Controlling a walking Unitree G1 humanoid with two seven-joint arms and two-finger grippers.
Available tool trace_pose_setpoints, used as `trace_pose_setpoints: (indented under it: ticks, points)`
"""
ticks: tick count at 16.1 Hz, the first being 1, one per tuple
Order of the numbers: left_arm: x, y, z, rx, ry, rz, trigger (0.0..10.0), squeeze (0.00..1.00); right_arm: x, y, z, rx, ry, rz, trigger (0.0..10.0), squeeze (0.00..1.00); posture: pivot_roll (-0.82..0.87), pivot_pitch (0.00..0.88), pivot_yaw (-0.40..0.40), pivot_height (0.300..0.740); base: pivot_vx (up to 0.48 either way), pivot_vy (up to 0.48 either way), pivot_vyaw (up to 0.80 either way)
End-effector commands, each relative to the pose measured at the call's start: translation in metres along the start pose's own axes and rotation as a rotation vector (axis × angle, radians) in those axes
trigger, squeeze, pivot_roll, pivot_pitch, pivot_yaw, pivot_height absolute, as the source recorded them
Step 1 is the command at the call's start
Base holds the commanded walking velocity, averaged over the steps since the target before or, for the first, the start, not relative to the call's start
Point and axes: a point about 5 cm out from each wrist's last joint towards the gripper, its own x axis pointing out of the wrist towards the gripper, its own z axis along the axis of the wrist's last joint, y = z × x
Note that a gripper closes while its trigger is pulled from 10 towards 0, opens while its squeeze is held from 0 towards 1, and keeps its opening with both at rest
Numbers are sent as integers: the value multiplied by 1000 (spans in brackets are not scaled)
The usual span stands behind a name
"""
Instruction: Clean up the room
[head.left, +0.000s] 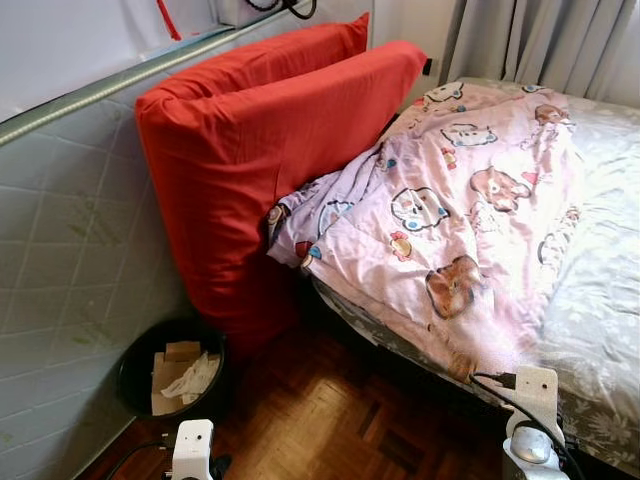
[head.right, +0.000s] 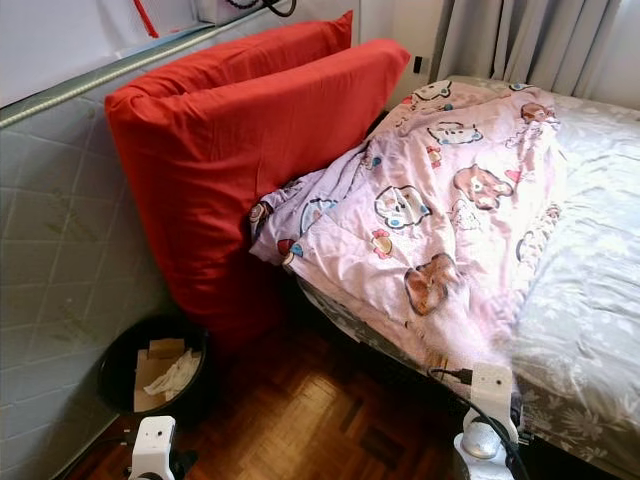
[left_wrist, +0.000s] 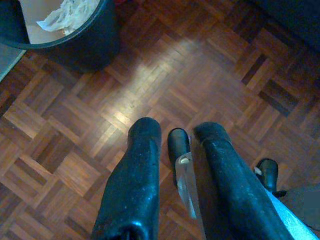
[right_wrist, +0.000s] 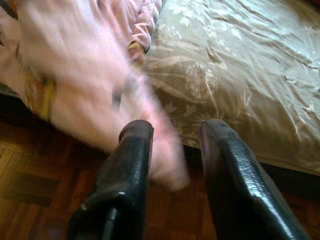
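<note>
Right pincer (right_wrist: 175, 150) low at the bed's near edge, fingers apart, nothing between them; hanging corner of the pink cartoon-print blanket (head.left: 450, 230) just beyond the tips, blurred in the wrist view, contact not clear. Blanket heaped across the left half of the bed (head.left: 600, 300), one edge drooping over the side toward the parquet floor (head.left: 330, 420), the pale floral bedcover (right_wrist: 240, 65) bare beside it. Left pincer (left_wrist: 175, 150) over the floor, fingers apart, gripping nothing, well apart from the blanket. Black waste bin (head.left: 165, 370) near it, against the quilted wall panel (head.left: 70, 270), holding cardboard scraps and crumpled paper. Two red cushions (head.left: 250, 150) upright between wall panel and bed, blanket's upper edge pressed against the nearer one. Grey curtains (head.left: 540, 40) behind the bed's far end.
</note>
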Motion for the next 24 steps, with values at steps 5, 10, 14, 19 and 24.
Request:
trace_pose_setpoints:
  ticks: [5,10,14,19,24]
  points:
    - [-1,0,-7,5,31,-7,10000,0,-6,4,-24,6,95,96,10000,0,-13,62,39,740,0,0,0]
    - [-1,-2,-6,9,31,-11,10000,0,-36,35,-71,-58,239,427,10000,0,-13,56,35,740,0,0,0]
    - [0,-5,-5,11,30,-16,10000,0,-52,39,-94,-191,275,462,10000,0,-19,61,39,740,0,0,0]
    - [0,-6,-5,10,32,-14,10000,0,-55,35,-102,-261,273,503,10000,0,-16,60,36,740,0,0,640]
    - [0,-8,-5,6,32,-18,10000,0,-52,24,-107,-261,288,468,10000,0,-18,51,31,740,0,0,800]
